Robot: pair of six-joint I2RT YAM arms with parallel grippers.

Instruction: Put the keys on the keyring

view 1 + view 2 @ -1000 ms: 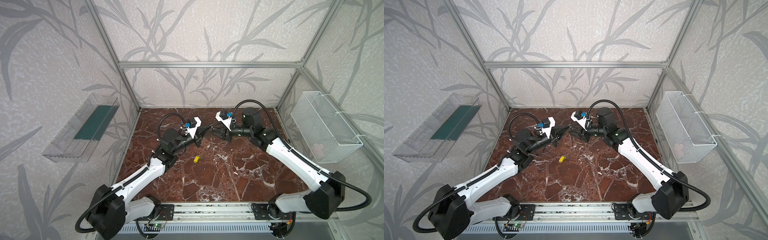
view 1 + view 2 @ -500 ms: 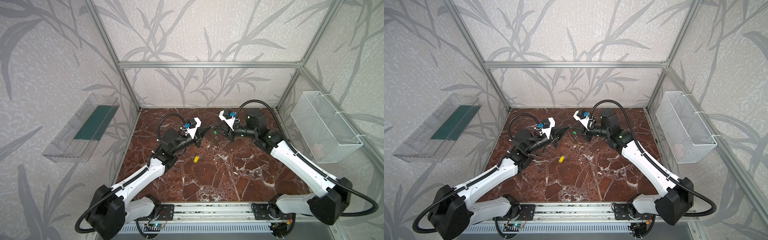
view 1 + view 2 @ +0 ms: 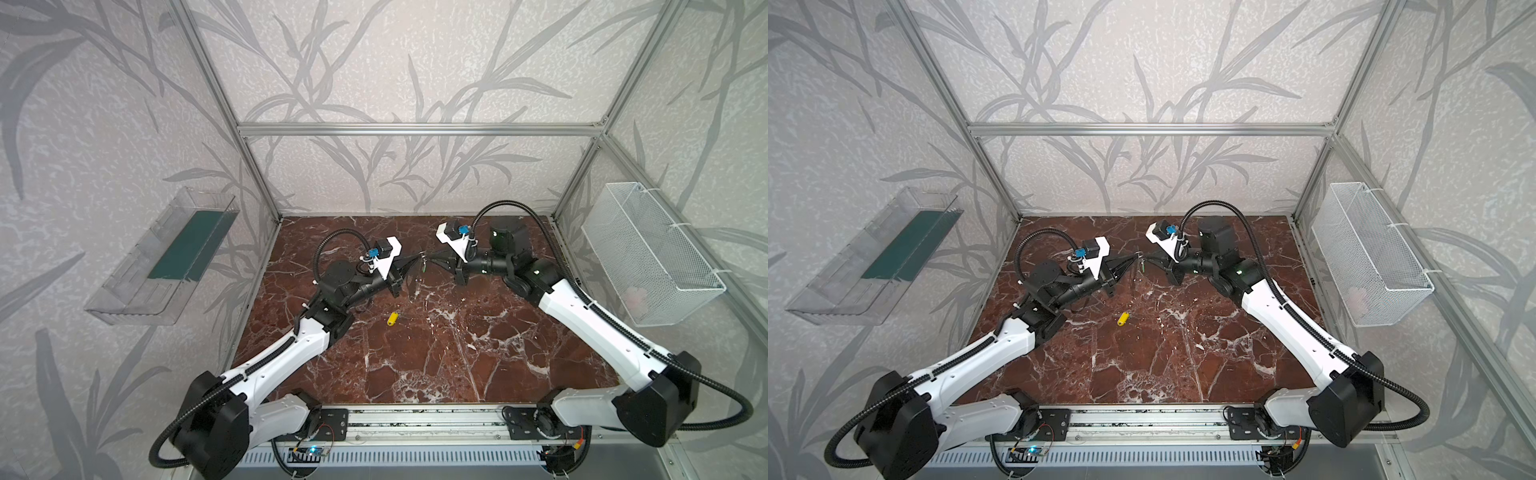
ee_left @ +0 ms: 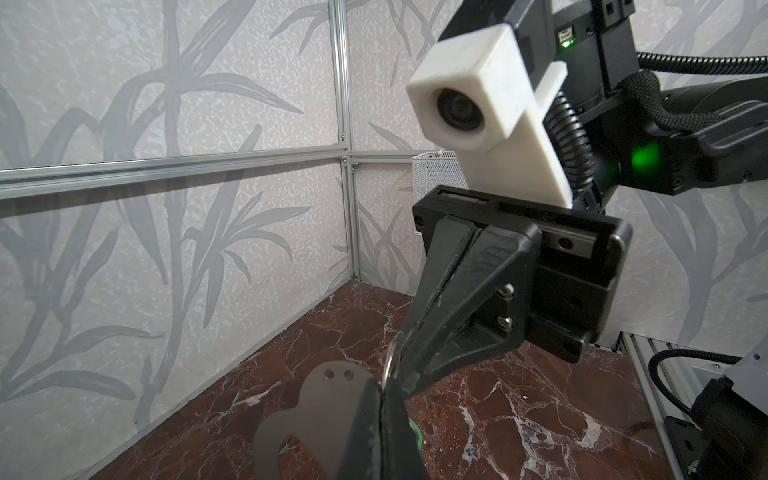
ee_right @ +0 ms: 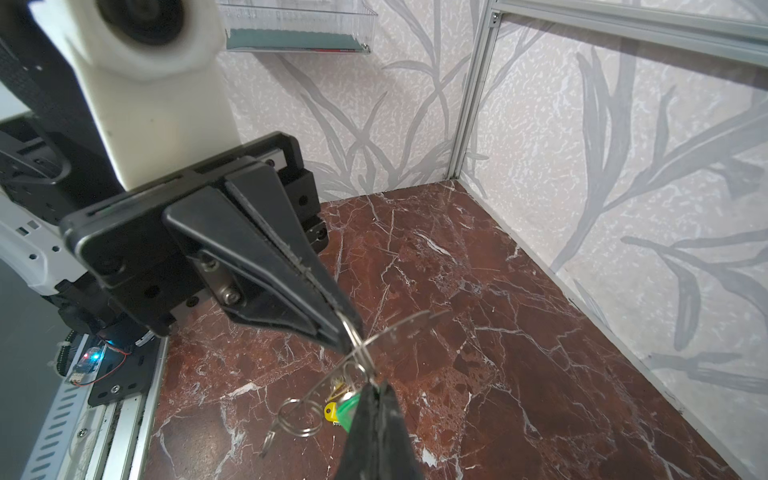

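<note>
Moved: right arm has come back in toward the middle, and its black claw (image 4: pixel 405 377) has gone from part-open to fully closed. Left arm and the loose yellow tag look to be where they were.
Left claw: black claw (image 5: pixel 348 328) is pinched tight and held up in the air, gripping the flat pale-grey bean-shaped keyring plate (image 4: pixel 316 399) near its edge.
Keyring: up between the two claws, tilted, clear of the red-brown marble surface (image 3: pixel 457 353).
Yellow key: small yellow oblong plastic key tag (image 3: pixel 392 318) lies alone on the surface, nearer the rail than the meeting claws and well apart from them. It is not yet on the keyring.
Green key: small green plastic key tag (image 5: pixel 348 409) hangs right against the right claw's tip, by the plate. I can't tell whether its ring is already through a hole.
Right claw: clamped on the thin wire split ring (image 4: pixel 388 365) beside the plate, tips almost touching the left claw's.
Risk, slip: both grips are fingertip pinches on thin metal. A tug that is off-line could twist the plate out of the left claw or let the ring spring free, dropping the green tag.
Risk, clash: the tips are so close that any push inward could knock them together.
Risk, threading: if the ring's gap misses the hole, it only scrapes along the edge.
</note>
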